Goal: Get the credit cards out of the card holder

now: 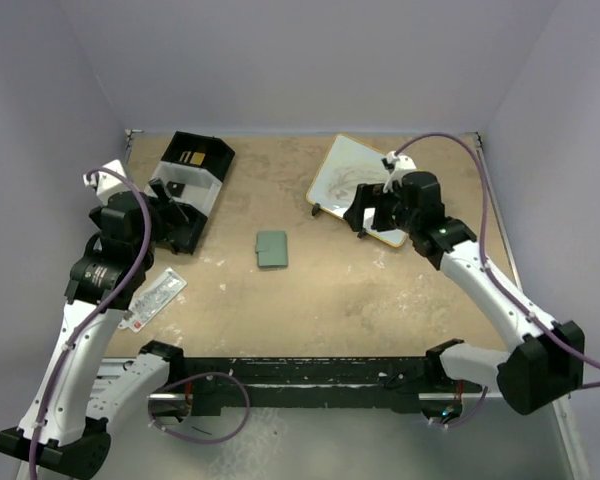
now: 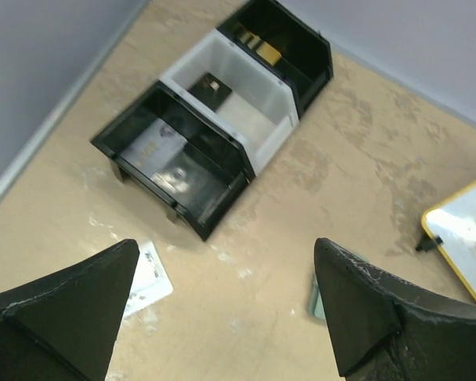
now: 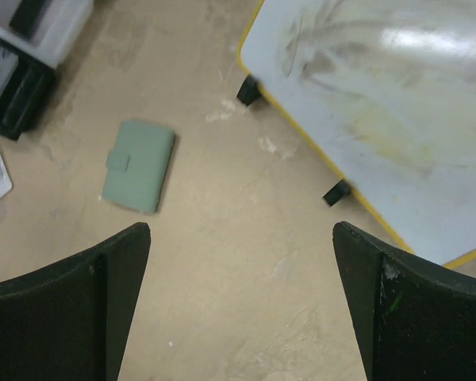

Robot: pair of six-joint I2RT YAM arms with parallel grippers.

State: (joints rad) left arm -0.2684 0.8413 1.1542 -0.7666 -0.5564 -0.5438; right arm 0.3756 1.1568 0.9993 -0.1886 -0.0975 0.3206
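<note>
**Top external view: both my pincers spread, card holder closed between them**

My left arm rises along the left wall. My left pincer (image 1: 177,213) hangs over the near end of the black-and-white tray (image 1: 212,160), with fingers wide apart and holding nothing. My right arm reaches far forward. My right pincer (image 1: 364,216) is at the whiteboard (image 1: 342,172) edge, also spread and empty. The card holder (image 1: 272,249) lies flat and folded on the table (image 1: 380,300), between both pincers, and neither touches it.

Grey-green card holder (image 1: 272,249) closed, lying flat, central; tab seemingly fastened.
</note>
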